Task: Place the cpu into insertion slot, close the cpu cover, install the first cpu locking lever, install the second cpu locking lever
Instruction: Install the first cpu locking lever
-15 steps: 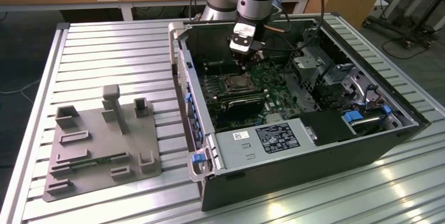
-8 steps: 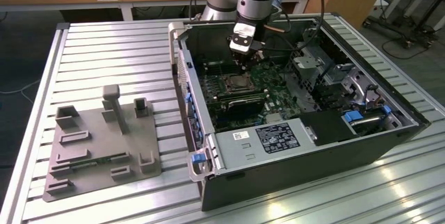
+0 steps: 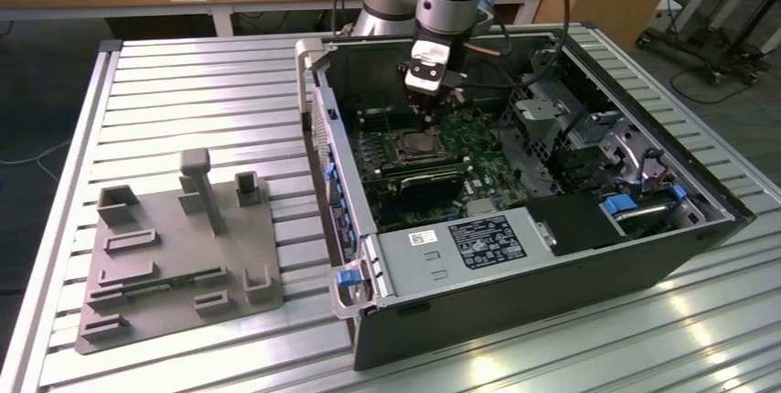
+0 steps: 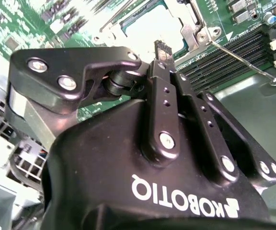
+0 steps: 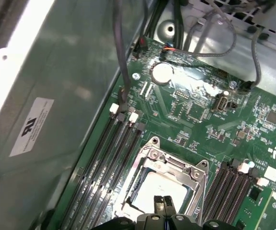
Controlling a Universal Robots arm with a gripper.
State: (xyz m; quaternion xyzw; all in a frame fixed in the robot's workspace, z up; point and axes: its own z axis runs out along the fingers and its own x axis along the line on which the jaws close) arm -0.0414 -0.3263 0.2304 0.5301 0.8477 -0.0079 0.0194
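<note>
In the exterior view the pincer hangs in the upper middle of the frame, inside the open computer case on the slatted desk, just above the insertion slot. In the first wrist view its fingertips are pressed narrow together, empty, over the cpu, which lies in the slot, framed by the cpu cover.
</note>
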